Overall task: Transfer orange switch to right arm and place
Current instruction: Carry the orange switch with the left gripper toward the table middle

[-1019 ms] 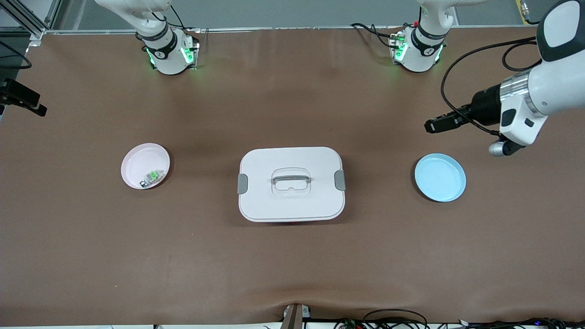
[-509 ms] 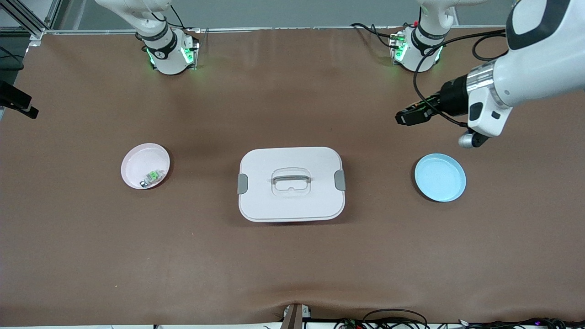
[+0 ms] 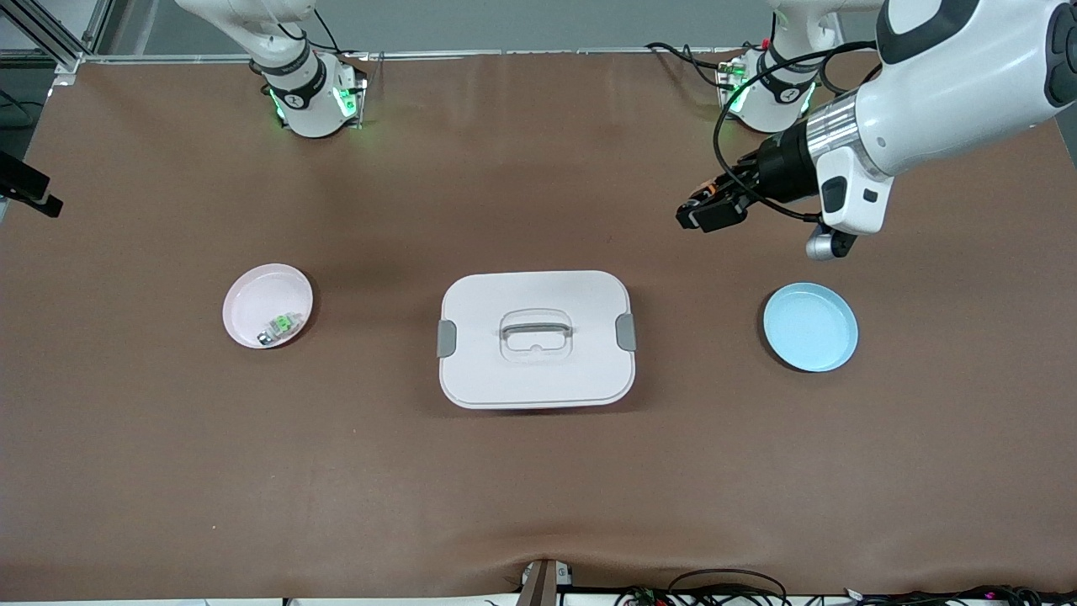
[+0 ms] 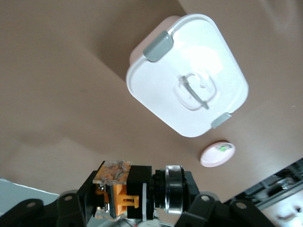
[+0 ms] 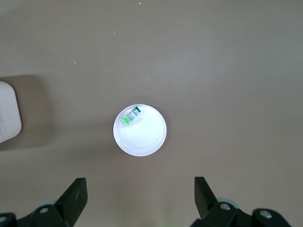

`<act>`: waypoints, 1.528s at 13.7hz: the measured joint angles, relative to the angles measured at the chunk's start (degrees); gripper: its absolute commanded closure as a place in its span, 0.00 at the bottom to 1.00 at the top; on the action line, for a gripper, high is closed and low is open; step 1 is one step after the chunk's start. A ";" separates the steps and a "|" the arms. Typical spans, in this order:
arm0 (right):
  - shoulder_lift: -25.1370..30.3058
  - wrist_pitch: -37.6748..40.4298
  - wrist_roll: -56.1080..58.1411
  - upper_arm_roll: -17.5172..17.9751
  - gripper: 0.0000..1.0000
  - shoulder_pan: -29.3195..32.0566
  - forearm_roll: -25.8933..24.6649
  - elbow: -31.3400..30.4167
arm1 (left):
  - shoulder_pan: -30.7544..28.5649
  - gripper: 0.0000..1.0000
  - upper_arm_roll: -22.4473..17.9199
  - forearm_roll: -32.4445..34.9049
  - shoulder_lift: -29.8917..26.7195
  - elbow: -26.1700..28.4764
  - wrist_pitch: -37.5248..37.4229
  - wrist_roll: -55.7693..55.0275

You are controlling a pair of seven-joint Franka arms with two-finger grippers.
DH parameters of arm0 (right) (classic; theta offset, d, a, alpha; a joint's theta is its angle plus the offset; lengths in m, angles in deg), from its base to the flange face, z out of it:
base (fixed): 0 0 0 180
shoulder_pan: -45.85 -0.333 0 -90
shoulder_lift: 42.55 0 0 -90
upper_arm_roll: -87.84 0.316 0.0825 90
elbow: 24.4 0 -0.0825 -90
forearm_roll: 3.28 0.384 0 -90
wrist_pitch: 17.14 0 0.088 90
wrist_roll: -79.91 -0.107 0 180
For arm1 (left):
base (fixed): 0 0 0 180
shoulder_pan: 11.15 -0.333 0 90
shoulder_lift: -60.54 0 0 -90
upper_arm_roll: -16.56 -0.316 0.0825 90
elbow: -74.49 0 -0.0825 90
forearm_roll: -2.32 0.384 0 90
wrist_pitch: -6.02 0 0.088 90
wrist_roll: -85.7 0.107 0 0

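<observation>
No legible text, label, brand name, number or sign is found in any view. The orange switch (image 4: pixel 124 195), seen close between the left arm's fingers (image 4: pixel 75 208), shows orange marks only; no characters can be made out on them. The white lidded box (image 3: pixel 536 338) bears no print. The robot bases (image 3: pixel 313 99) carry a small dark mark each, too small to read.

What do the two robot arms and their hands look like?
Both arms are white with black joint bands; green lights glow at their bases. The left arm has a silver wrist ring, looping black cables and a black left hand. The right hand has black fingers.
</observation>
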 measured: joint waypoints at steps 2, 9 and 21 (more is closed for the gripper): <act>0.00 0.00 0.28 -0.05 0.00 0.95 0.12 0.02 | 0.03 0.59 1.91 -0.21 0.00 0.00 2.80 -4.34; 2.64 2.97 -0.75 -0.74 0.00 2.98 23.13 -0.21 | 0.15 0.59 7.90 -0.23 0.04 0.03 11.28 -20.54; 18.75 -11.20 -10.05 5.66 0.00 0.57 36.76 -21.76 | 8.34 0.59 12.22 -0.23 4.25 -2.53 15.54 -44.57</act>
